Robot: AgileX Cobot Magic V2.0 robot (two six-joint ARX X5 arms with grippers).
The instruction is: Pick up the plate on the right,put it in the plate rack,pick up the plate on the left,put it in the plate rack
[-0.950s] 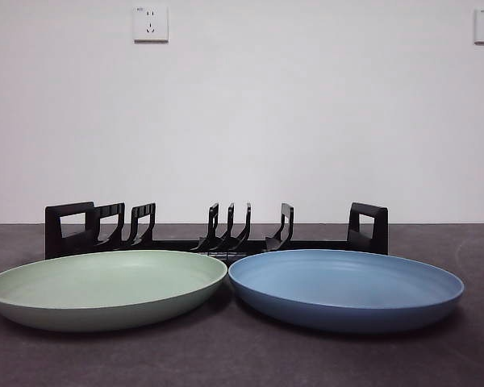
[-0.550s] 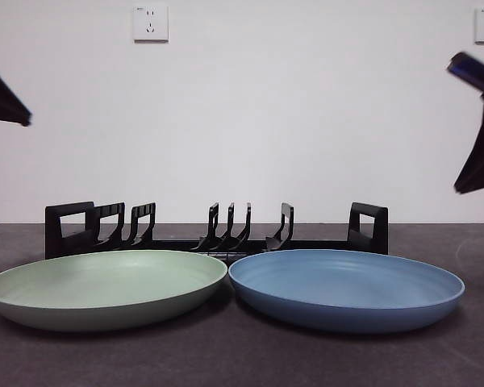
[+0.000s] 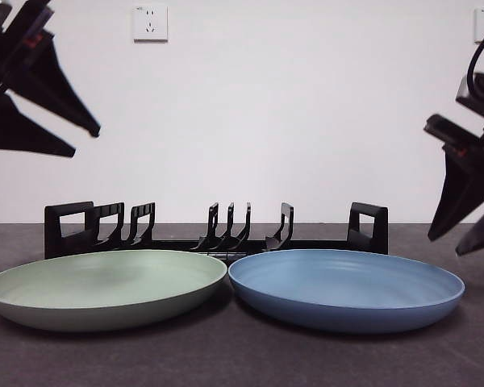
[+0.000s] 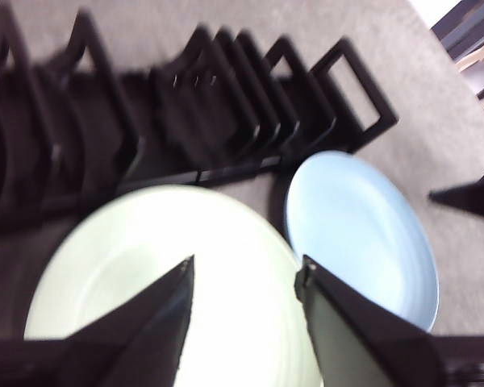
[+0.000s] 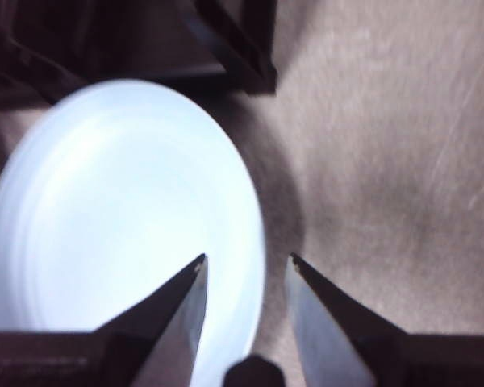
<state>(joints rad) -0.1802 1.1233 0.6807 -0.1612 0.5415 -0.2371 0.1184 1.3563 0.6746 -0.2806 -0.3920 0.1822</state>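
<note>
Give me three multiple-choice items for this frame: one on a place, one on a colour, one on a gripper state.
1. Where is the rack relative to the plates?
A. Behind both plates
B. Between the plates
C. Stacked on top of the green plate

2. What colour is the plate under the right gripper?
A. Green
B. Blue
C. White

3. How do the left gripper jaws stand?
A. Shut on a plate rim
B. Shut on a rack prong
C. Open, holding nothing

Answers:
1. A: in the front view the rack runs along the table behind the green plate and the blue plate.
2. B: the right wrist view looks down on the blue plate's outer rim.
3. C: the left wrist view shows a wide gap between the jaws, above the green plate, nothing held.
</note>
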